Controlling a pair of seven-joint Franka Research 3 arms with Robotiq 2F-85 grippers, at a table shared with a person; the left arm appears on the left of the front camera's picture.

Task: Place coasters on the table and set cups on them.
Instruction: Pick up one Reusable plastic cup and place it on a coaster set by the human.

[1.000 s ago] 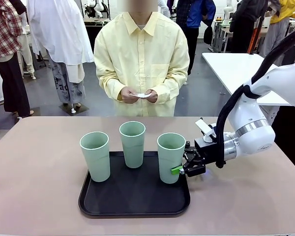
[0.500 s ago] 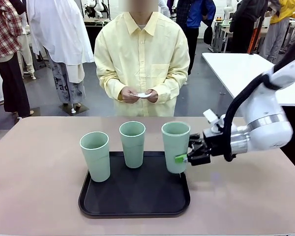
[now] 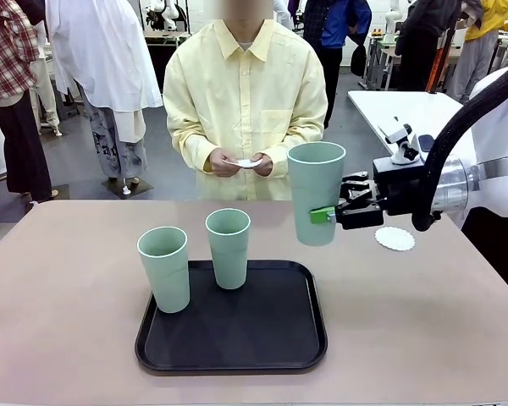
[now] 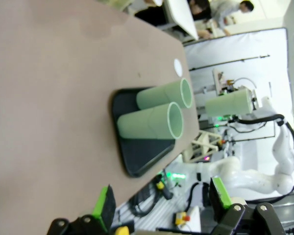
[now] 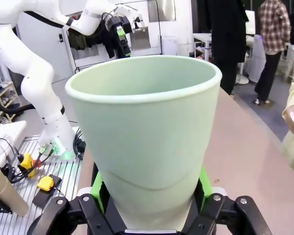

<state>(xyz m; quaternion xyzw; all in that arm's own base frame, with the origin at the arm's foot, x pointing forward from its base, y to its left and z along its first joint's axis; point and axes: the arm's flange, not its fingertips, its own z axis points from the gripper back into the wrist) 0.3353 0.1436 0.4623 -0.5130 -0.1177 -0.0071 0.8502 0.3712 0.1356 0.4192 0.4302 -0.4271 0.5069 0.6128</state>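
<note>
Two mint-green tumblers stand upright inside the black tray (image 3: 237, 334), which lies on the beige table (image 3: 59, 330) toward the robot's edge. Of these, the left tumbler (image 3: 163, 269) sits just inside the tray's left rim and the middle tumbler (image 3: 228, 248) near its far rim. In its own wrist view the left gripper (image 4: 161, 203) has its fingers spread wide with nothing between them. It faces the tray across bare tabletop and is well apart from it. The third tumbler (image 3: 317, 193) is off the tray, held upright in the air above and just beyond the tray's far right corner, with nothing touching its base. The right gripper (image 3: 326, 216) comes in from the tray's right side and pinches this tumbler low on its wall. The right wrist view confirms the green pads (image 5: 99, 191) pressed against opposite sides of the tapered base. One white scalloped coaster (image 3: 394, 238) lies flat on the table beyond and to the right of the tray, lower than the held tumbler and to its right. Farthest from the tray, a person in a pale yellow shirt stands at the table's far side with both hands (image 3: 223, 163) together at the waist, holding a small white disc item (image 3: 247, 162); how many discs cannot be told.
</note>
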